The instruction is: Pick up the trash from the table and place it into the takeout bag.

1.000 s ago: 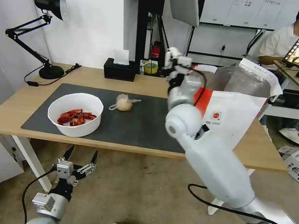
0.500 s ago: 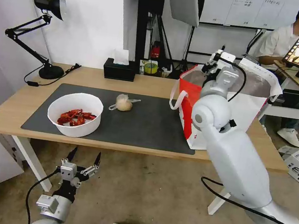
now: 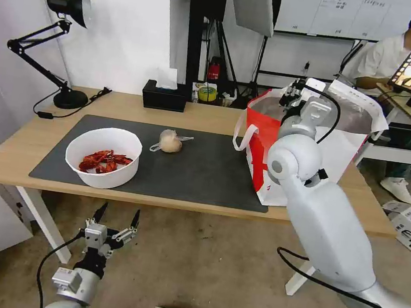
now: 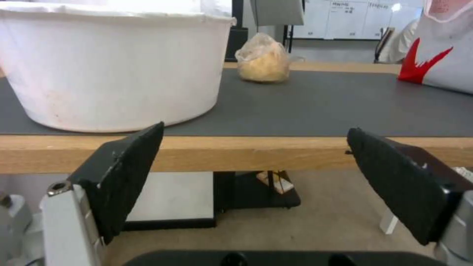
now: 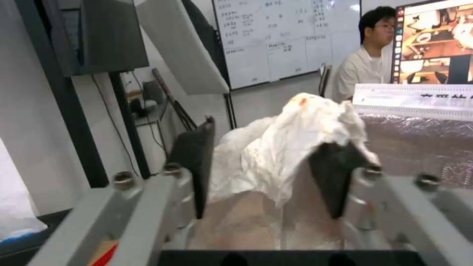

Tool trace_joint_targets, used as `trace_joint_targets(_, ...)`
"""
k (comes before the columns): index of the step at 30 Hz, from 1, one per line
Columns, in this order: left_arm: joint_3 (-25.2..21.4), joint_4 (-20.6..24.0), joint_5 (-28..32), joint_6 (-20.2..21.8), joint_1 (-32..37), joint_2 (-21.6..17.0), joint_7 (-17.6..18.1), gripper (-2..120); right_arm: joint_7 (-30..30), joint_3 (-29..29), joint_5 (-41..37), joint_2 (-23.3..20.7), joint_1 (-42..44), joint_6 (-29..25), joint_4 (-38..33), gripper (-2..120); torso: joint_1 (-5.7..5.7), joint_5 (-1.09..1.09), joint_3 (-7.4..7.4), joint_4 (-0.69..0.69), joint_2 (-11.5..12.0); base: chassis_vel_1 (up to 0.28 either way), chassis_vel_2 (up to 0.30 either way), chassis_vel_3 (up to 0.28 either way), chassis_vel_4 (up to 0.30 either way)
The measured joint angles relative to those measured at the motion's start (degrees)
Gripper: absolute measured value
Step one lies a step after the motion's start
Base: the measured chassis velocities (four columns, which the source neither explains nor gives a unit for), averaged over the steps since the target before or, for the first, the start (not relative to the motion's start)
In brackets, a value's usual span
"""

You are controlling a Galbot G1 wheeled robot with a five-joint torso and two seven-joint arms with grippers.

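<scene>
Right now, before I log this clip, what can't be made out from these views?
- Inside of the takeout bag: head view, the right arm and the bag's own walls hide it, so anything already dropped in can't be seen.
- White round bowl: left wrist view, its wall hides the contents.

The right arm covers much of the takeout bag (image 3: 264,131), so what's inside is hidden. The white bowl (image 4: 113,66) gets cropped in the left wrist view, crayfish shells unseen.
</scene>
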State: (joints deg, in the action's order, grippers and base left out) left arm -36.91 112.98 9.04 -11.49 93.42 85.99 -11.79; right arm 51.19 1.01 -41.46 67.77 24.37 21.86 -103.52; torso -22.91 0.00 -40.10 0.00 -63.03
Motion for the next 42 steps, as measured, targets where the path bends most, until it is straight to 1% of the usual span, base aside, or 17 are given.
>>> trace_joint_targets(1,0.0,0.0,0.0,0.0,0.0,0.0,0.0,100,0.0,0.0,0.0,0.0,0.0,0.0,0.0,48,0.00,0.00,0.00,0.00,0.0,0.000,0.000,0.000,0.000)
trace_joint_targets(4,0.0,-0.1,0.0,0.0,0.0,0.0,0.0,100,1.3,0.3,-2.1,-0.2,0.0,1.2,-0.5,62,0.00,0.00,0.00,0.00,0.0,0.000,0.000,0.000,0.000)
trace_joint_targets(5,0.0,-0.1,0.0,0.0,0.0,0.0,0.0,100,1.3,0.3,-2.1,-0.2,0.0,1.2,-0.5,62,0.00,0.00,0.00,0.00,0.0,0.000,0.000,0.000,0.000)
trace_joint_targets(6,0.0,-0.1,0.0,0.0,0.0,0.0,0.0,100,2.7,0.6,-4.6,-0.2,-0.2,2.2,-1.1,70,0.00,0.00,0.00,0.00,0.0,0.000,0.000,0.000,0.000)
trace_joint_targets(8,0.1,-0.2,0.0,0.0,0.0,0.0,0.0,100,4.2,1.0,-6.9,-0.2,-0.4,2.7,-1.3,78,0.00,-0.01,0.00,0.00,0.0,0.000,0.000,0.000,0.000)
trace_joint_targets(9,0.1,-0.2,0.0,0.0,0.0,0.0,0.0,100,4.2,1.0,-6.9,-0.2,-0.4,2.7,-1.3,78,0.00,-0.01,0.00,0.00,0.0,0.000,0.000,0.000,0.000)
trace_joint_targets(12,0.2,-0.3,-0.1,0.0,0.0,0.1,0.0,100,5.9,1.9,-10.3,-0.2,-0.5,3.2,-1.8,92,0.00,0.00,0.00,0.00,0.0,0.000,0.000,0.000,0.000)
trace_joint_targets(17,0.3,-0.3,-0.1,0.0,-0.1,0.1,0.0,100,6.2,2.0,-10.9,-0.2,-0.5,3.2,-1.9,95,0.00,0.00,0.00,0.00,0.0,0.000,0.000,0.000,0.000)
trace_joint_targets(18,0.3,-0.4,-0.2,-0.1,-0.1,0.1,0.0,100,7.2,2.8,-13.5,0.0,-0.4,3.2,-2.2,100,0.00,0.00,0.00,0.00,0.0,0.000,0.000,0.000,0.000)
trace_joint_targets(21,0.4,-0.6,-0.3,-0.4,-0.1,0.1,0.0,100,9.6,4.7,-20.2,0.8,-1.0,1.3,-2.7,100,0.00,0.00,0.00,0.00,0.0,0.000,0.000,0.000,0.000)
trace_joint_targets(27,0.5,-0.7,-0.4,-0.6,0.0,0.1,0.0,100,11.5,6.4,-25.3,1.6,-2.0,-1.3,-2.7,100,0.00,0.00,0.00,0.00,0.0,0.000,0.000,0.000,0.000)
trace_joint_targets(29,0.5,-0.7,-0.5,-0.7,0.1,0.0,0.0,100,13.5,7.4,-29.8,2.2,-2.9,-2.5,-2.6,100,0.00,0.00,0.00,0.00,0.0,0.000,0.000,0.000,0.000)
trace_joint_targets(30,0.5,-0.7,-0.5,-0.7,0.1,0.0,0.0,100,13.5,7.4,-29.8,2.2,-2.9,-2.5,-2.6,100,0.00,0.00,0.00,0.00,0.0,0.000,0.000,0.000,0.000)
trace_joint_targets(31,0.5,-0.7,-0.5,-0.8,0.1,0.0,0.0,100,15.7,7.9,-32.2,2.6,-3.6,-2.7,-2.6,100,0.00,0.00,0.00,0.00,0.0,0.000,0.000,0.000,0.000)
trace_joint_targets(35,0.5,-0.7,-0.7,-0.9,0.3,0.1,0.0,100,19.7,8.8,-37.3,2.9,-4.6,-1.9,-2.8,100,0.00,0.00,0.00,0.00,0.0,0.000,0.000,0.000,0.000)
trace_joint_targets(39,0.6,-0.7,-0.9,-1.0,0.4,0.3,0.0,100,21.0,9.0,-37.9,3.0,-5.1,-1.1,-2.4,100,0.00,0.00,0.00,0.00,0.0,0.000,0.000,0.000,0.000)
trace_joint_targets(42,0.8,-0.7,-1.2,-1.4,0.6,0.5,0.0,100,19.4,8.8,-35.0,2.3,-5.1,1.1,-2.2,100,0.00,0.01,0.00,0.00,0.0,0.000,0.000,0.000,0.000)
